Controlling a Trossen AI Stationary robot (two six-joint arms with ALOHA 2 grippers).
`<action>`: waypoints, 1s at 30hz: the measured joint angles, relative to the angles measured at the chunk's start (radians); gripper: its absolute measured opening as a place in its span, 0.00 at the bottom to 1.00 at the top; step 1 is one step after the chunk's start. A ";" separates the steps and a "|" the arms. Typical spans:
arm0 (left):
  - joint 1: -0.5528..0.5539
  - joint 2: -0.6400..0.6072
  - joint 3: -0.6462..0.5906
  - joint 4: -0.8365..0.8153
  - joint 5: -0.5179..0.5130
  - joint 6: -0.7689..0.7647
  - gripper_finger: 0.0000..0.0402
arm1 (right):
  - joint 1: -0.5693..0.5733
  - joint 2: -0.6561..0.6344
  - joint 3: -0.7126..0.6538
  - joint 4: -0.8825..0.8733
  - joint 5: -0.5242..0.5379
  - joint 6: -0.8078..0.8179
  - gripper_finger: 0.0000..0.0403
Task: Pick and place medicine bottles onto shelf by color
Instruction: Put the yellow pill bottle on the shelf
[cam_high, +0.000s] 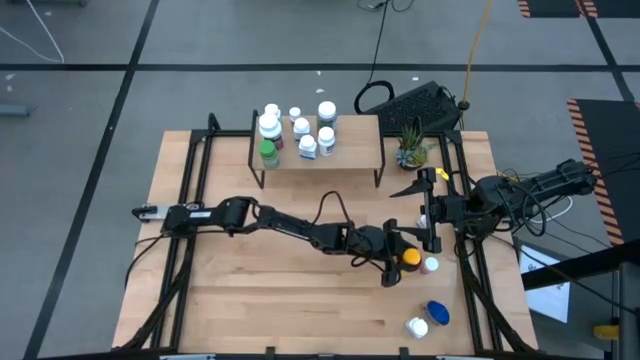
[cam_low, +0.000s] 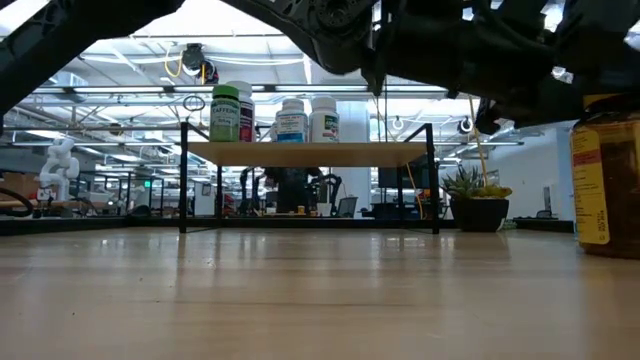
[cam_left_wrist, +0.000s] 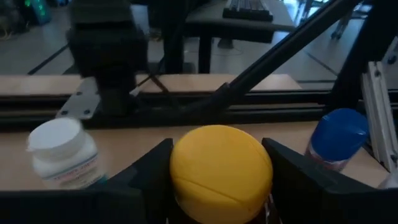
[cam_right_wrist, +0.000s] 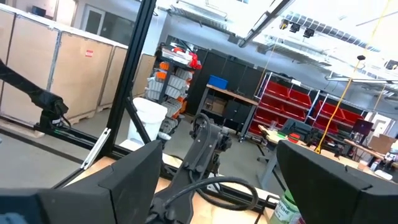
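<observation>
Amber bottle: the amber bottle with the yellow cap (cam_left_wrist: 221, 172) stands on the table (cam_high: 250, 300) at its right part, between the two fingers of the left gripper (cam_high: 398, 262).
Left gripper: its fingers (cam_left_wrist: 149, 171) are apart, one on each side of the cap; if they already press it, I cannot tell.
Near bottles: a small white bottle (cam_left_wrist: 64, 154) and a blue bottle (cam_left_wrist: 336, 139) are just beside.
Shelf: the shelf (cam_high: 350, 145) at the far side carries white bottles (cam_high: 302, 128) and one green bottle (cam_high: 268, 153).
Right gripper: the right gripper (cam_high: 428, 190) hangs near the potted plant (cam_high: 411, 150), fingers wide apart and empty.
</observation>
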 joint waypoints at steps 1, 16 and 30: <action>0.001 -0.011 0.000 -0.030 -0.013 -0.008 0.53 | 0.000 0.000 0.000 0.000 0.000 0.000 0.78; 0.001 -0.473 -0.323 -0.316 -0.421 0.134 0.53 | 0.001 -0.033 -0.032 0.083 0.209 0.033 0.72; 0.306 -0.991 -0.751 -0.240 -0.186 0.191 0.54 | 0.000 -0.050 -0.102 0.268 0.206 0.007 0.66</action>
